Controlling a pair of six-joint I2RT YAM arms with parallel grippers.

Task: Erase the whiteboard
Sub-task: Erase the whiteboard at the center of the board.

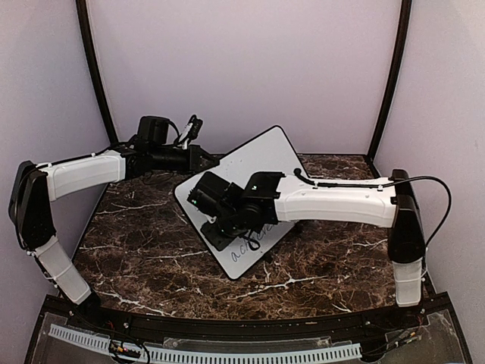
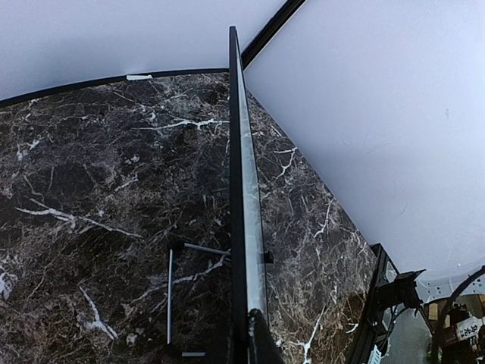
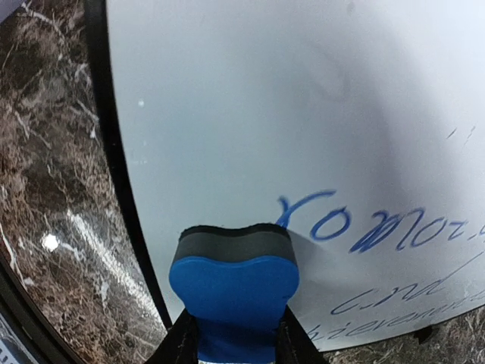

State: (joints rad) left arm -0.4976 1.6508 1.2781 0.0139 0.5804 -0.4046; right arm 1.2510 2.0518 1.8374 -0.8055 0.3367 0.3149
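We show a dark marble table (image 1: 151,265) with white veins, enclosed on three sides by pale lilac walls (image 1: 242,68). A black left pole (image 1: 95,76) and a black right pole (image 1: 390,76) rise from its far corners. A white perforated strip (image 1: 227,355) runs along the near edge. A blue eraser (image 3: 233,284), faced with dark grey felt, appears near the table's centre.

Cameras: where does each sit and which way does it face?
Top external: above and behind the bases, looking down at the table; left arm and right arm show, whiteboard between them.
Left wrist: on the left arm, looks along the whiteboard's black edge, gripped in the left pincer at the bottom.
Right wrist: on the right arm, faces the whiteboard's written face; right pincer holds the blue eraser.
Shared: all three see whiteboard and table.
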